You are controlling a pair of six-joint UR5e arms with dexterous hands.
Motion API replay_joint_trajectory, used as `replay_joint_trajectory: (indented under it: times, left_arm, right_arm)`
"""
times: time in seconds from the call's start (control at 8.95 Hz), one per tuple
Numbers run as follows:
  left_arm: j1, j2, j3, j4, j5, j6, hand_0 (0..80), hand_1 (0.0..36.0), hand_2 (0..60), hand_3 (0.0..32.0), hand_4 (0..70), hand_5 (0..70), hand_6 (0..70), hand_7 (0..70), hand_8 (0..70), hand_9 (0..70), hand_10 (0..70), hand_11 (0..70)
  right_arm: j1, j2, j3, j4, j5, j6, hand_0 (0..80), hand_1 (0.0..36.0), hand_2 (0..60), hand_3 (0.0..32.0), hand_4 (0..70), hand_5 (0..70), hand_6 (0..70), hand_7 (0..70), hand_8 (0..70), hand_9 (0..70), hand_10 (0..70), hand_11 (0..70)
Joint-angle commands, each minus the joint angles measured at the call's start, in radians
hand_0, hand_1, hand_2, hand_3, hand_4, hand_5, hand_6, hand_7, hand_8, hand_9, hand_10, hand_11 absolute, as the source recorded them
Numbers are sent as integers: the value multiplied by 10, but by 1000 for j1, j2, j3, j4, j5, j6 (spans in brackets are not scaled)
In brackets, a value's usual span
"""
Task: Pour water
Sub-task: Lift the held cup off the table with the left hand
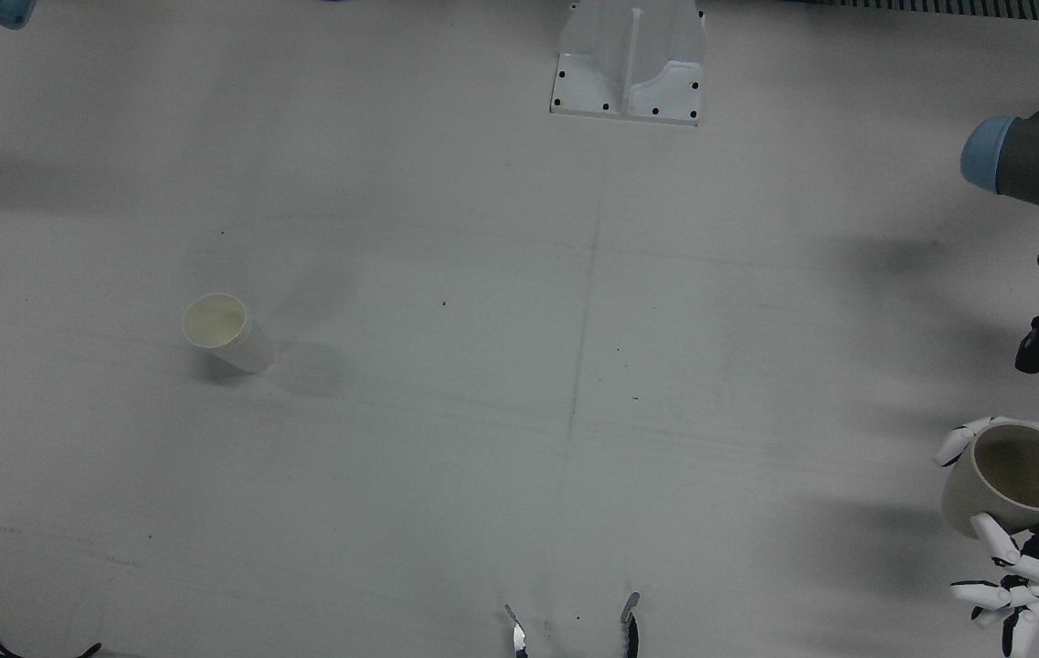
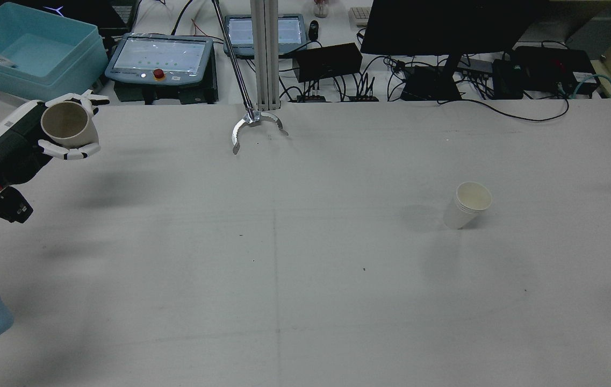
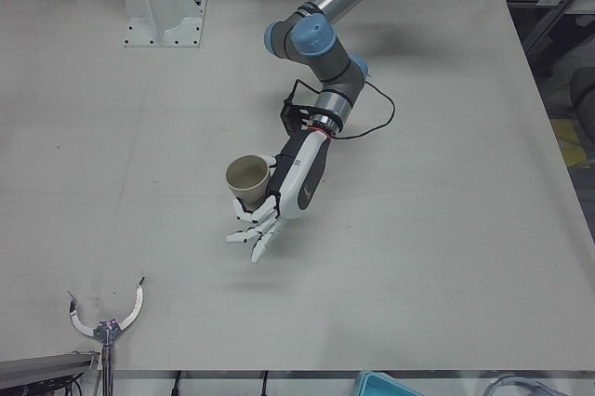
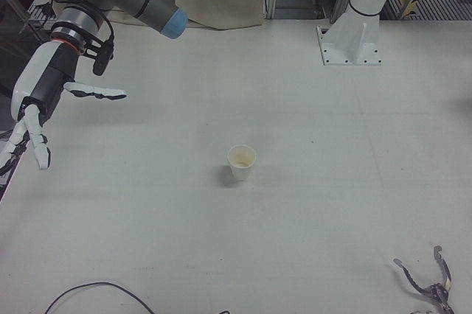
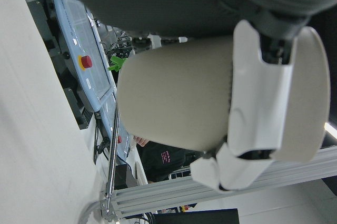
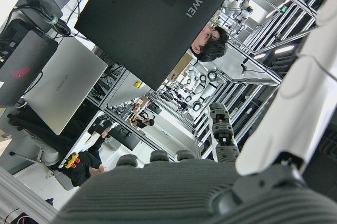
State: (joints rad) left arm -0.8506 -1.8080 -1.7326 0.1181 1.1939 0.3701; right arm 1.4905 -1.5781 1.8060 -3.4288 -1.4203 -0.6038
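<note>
A beige mug [image 1: 1012,480] sits upright in my left hand [image 1: 1026,562], whose fingers wrap its wall; the pair hangs above the table's left side. The rear view shows the mug [image 2: 66,124] and the left hand [image 2: 20,142] near the table's far edge. Up close, a white finger [image 5: 263,108] crosses the mug [image 5: 174,98]. A white paper cup [image 1: 227,331] stands alone on the table's right half, also seen as the paper cup [image 4: 242,162]. My right hand [image 4: 37,119] hovers well away from it, open, fingers spread, holding nothing.
An arm pedestal [image 1: 629,64] stands at the table's rear middle. A metal claw fixture [image 2: 254,126] on a pole overhangs the far edge. Beyond that edge are a blue bin [image 2: 31,48], tablets, a monitor and cables. A black cable [image 4: 96,292] lies at one front corner.
</note>
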Motion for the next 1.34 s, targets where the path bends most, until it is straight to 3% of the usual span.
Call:
replay_joint_trajectory:
  times: [0.0, 0.11, 0.34, 0.45, 0.56, 0.78, 1.01, 1.12, 1.23]
  left_arm:
    - [-2, 1, -4, 3, 3, -2, 364, 134, 600, 0, 700, 700, 191, 249, 35, 42, 77, 107]
    - [-4, 1, -4, 3, 3, -2, 378, 136, 600, 0, 700, 700, 200, 247, 41, 47, 80, 112]
    - [-4, -1, -2, 3, 3, 0, 384, 97, 600, 0, 700, 700, 205, 235, 44, 48, 74, 104]
    - [-2, -2, -2, 5, 3, 0, 379, 65, 541, 0, 700, 700, 213, 238, 45, 49, 72, 98]
    - [-2, -2, -2, 6, 3, 0, 398, 88, 582, 0, 700, 700, 209, 245, 45, 50, 74, 102]
    - [-2, -2, -2, 6, 3, 0, 405, 103, 600, 0, 700, 700, 194, 242, 40, 45, 72, 102]
    - [1, -4, -2, 6, 3, 0, 411, 104, 600, 0, 700, 700, 191, 244, 38, 44, 71, 100]
    - [1, -4, -2, 8, 3, 0, 411, 105, 600, 0, 700, 700, 189, 243, 37, 43, 69, 98]
    - [-1, -2, -2, 6, 3, 0, 412, 104, 599, 0, 700, 700, 188, 243, 37, 43, 70, 99]
  right_arm:
    - [4, 9, 3, 0, 0, 16, 487, 79, 0, 70, 96, 57, 0, 0, 19, 12, 0, 0]
    - [5, 9, 10, 0, 0, 16, 487, 79, 0, 70, 98, 57, 0, 0, 18, 10, 0, 0]
    - [5, 9, 12, 0, 0, 16, 490, 81, 0, 70, 100, 59, 0, 0, 18, 10, 0, 0]
    - [5, 10, 12, 0, 0, 16, 490, 81, 0, 68, 101, 59, 0, 0, 17, 10, 0, 0]
    - [2, 10, 12, 0, 0, 16, 490, 82, 0, 64, 102, 59, 0, 0, 17, 10, 0, 0]
    - [-1, 12, 12, 0, 0, 16, 490, 80, 0, 68, 103, 62, 0, 0, 17, 10, 0, 0]
    - [-66, 15, 3, 8, 13, -7, 467, 44, 0, 92, 89, 40, 0, 0, 28, 20, 0, 0]
    - [-75, 10, 0, 66, 61, -54, 467, 48, 0, 110, 75, 33, 0, 0, 33, 26, 0, 3]
    - [-102, 0, -4, 77, 128, -56, 467, 49, 0, 86, 80, 35, 0, 0, 32, 27, 0, 3]
